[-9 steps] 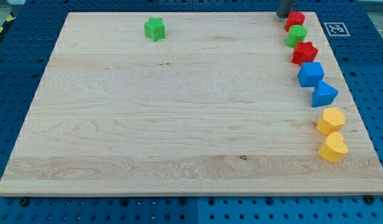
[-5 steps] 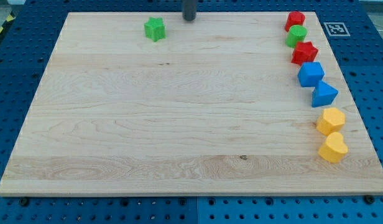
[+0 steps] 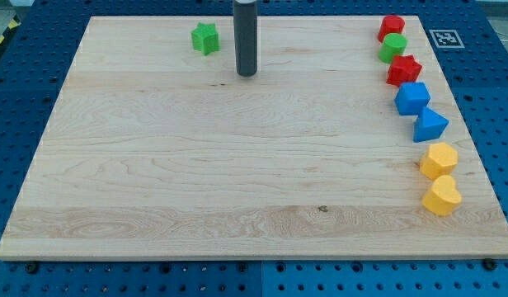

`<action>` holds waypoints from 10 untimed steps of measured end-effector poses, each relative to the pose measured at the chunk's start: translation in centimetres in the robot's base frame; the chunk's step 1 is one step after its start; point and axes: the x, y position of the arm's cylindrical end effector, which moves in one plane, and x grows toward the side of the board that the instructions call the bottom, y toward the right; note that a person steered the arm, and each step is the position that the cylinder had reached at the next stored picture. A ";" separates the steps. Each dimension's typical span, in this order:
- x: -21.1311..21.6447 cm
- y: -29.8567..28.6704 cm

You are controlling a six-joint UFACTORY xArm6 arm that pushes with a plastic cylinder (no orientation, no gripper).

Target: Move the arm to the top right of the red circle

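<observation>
The red circle (image 3: 392, 25) sits at the top right corner of the wooden board (image 3: 237, 165), first in a column of blocks along the right edge. My tip (image 3: 246, 73) rests on the board near the top centre, far to the left of the red circle and just right of and below the green star (image 3: 204, 38).
Below the red circle stand a green circle (image 3: 393, 47), a red star (image 3: 404, 69), a blue cube (image 3: 412, 98), a blue triangle (image 3: 430, 125), a yellow hexagon (image 3: 439, 159) and a yellow heart (image 3: 441, 196). A marker tag (image 3: 445, 38) lies off the board's top right corner.
My tip has moved from beside the red circle at the top right leftward along the top edge, then down to below and right of the green star. No block has moved.
</observation>
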 end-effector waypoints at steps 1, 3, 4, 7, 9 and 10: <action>1.7 0.4; -5.6 6.4; -10.7 9.5; -15.3 14.0; -15.3 23.9; -15.3 28.5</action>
